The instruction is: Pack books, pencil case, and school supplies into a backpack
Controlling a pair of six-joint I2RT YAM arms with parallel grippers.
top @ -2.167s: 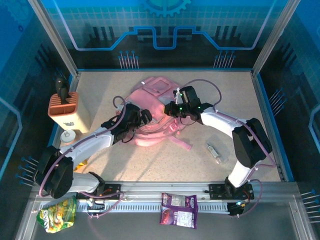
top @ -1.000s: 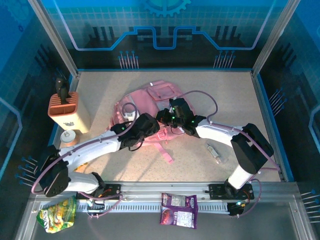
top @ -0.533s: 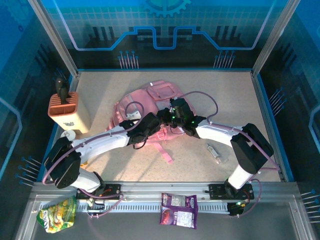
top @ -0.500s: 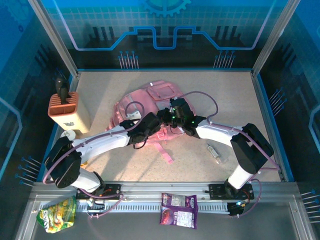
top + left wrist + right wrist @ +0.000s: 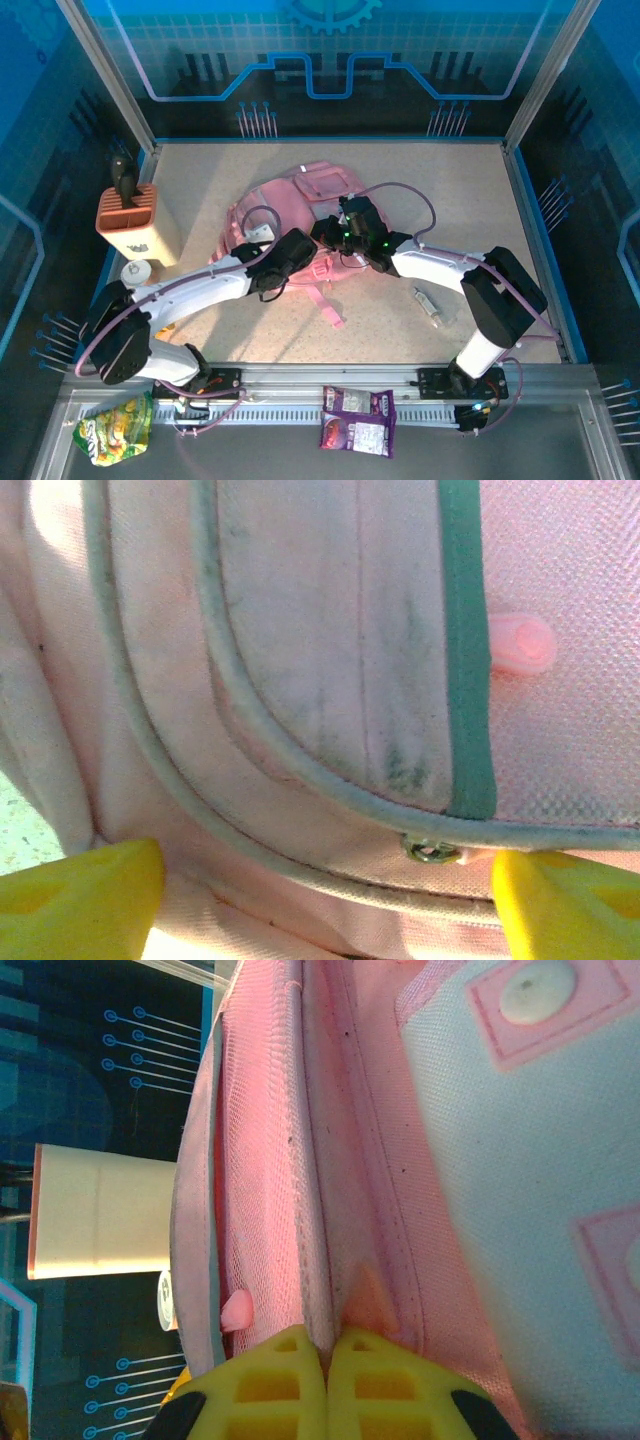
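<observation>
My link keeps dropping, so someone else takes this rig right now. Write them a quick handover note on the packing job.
Left claw: open, jaws wide, over a seam of the backpack, holding nothing.
Right claw: shut on a fold of the backpack's pink fabric.
School supplies tube: on the table, apart from the backpack.
Done: cannot tell what is already inside.
Left: pack the tube, then probably zip up.

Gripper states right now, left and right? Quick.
Left gripper: open, jaws wide apart against the backpack.
Right gripper: closed, pinching a fold of the backpack.
</observation>
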